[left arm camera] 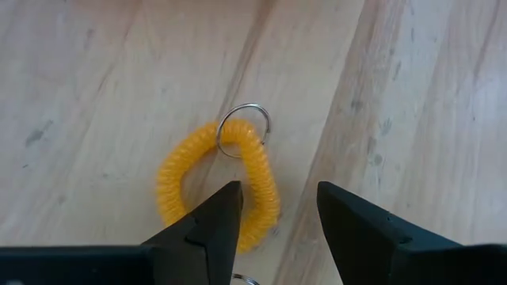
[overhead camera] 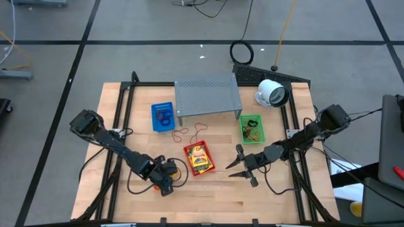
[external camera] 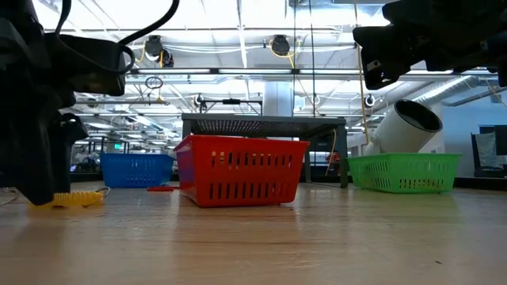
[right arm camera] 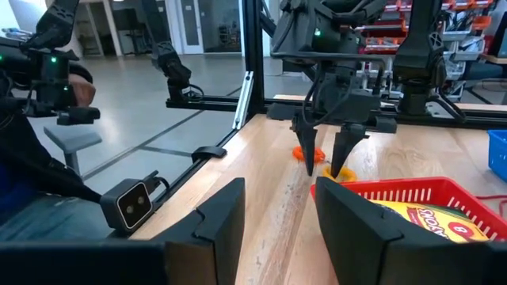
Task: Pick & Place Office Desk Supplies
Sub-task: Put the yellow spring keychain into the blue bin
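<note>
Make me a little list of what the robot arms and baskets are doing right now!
left gripper: jaws open, just above the yellow coiled plastic wrist loop with a metal ring, not gripping it
right gripper: jaws open, empty, right of the red basket
red plastic basket: holds a yellow packet
blue plastic basket: left of the grey perforated metal shelf
green plastic basket: right of the shelf

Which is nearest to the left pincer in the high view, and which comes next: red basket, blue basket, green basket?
Measured from the left pincer, low on the table's left half:
1. Red basket, just to its right near the table's middle.
2. Blue basket, farther back, left of the grey shelf.
3. Green basket, on the table's right side, farthest.
</note>
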You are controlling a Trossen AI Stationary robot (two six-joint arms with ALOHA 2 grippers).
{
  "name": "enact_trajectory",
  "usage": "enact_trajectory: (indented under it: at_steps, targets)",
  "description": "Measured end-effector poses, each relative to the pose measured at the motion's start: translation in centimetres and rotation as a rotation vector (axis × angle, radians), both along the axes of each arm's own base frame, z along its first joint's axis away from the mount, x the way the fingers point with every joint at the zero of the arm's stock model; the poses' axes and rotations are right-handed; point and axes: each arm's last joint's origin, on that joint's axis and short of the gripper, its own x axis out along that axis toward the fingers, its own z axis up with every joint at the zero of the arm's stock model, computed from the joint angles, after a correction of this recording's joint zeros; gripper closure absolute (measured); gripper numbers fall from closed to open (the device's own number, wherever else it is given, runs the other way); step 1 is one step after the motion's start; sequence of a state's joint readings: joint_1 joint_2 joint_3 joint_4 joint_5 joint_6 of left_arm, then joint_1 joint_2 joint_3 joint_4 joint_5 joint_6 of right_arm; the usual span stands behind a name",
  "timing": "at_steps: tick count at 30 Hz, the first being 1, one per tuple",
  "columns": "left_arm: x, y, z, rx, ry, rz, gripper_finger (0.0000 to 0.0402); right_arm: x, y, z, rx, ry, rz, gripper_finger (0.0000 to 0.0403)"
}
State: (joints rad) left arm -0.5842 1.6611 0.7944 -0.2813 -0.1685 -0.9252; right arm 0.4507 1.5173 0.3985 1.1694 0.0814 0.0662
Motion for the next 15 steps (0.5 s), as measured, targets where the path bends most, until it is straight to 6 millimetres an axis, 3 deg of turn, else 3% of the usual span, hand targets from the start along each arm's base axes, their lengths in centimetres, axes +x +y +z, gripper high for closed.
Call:
enact_trajectory:
  at_steps: [3,8,15]
  targets:
    - [-0.02,0.07,-0.04,0.016,-0.003,0.005,0.0256,0.0,0.0,0.0,0.0,0.0,0.0,0.0259]
    - [-0.08,0.21,-0.13,0.022,0.002,0.04,0.0377,0.0,0.0,0.0,0.0,0.0,0.0,0.0259]
    - [0.0,0.31,0.06,0.013,-0.017,0.079,0.0393,0.0,0.0,0.0,0.0,0.0,-0.001,0.0259]
